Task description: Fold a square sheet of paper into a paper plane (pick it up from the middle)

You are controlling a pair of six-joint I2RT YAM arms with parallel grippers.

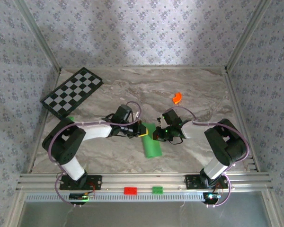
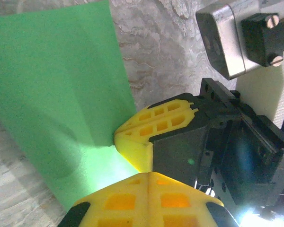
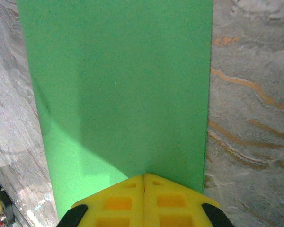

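Note:
The square sheet of paper (image 1: 152, 144) lies on the marble table as a folded bright green strip, between the two arms. My left gripper (image 1: 143, 131) is shut, its yellow tips resting on the strip's upper left edge. My right gripper (image 1: 156, 134) is shut too, its tips on the strip from the right. In the left wrist view the paper (image 2: 52, 94) spreads to the left of my shut left gripper (image 2: 149, 172), and the right gripper's fingers (image 2: 154, 123) press down close beside it. In the right wrist view the paper (image 3: 118, 85) lies flat ahead of my shut right gripper (image 3: 144, 176).
A black-and-white checkered board (image 1: 72, 92) lies at the back left, with a tiny green block (image 1: 70, 119) near it. A small orange curved piece (image 1: 176, 97) sits at the back right. Red (image 1: 130, 190) and green (image 1: 157, 190) blocks rest on the front rail. Patterned walls close in the table.

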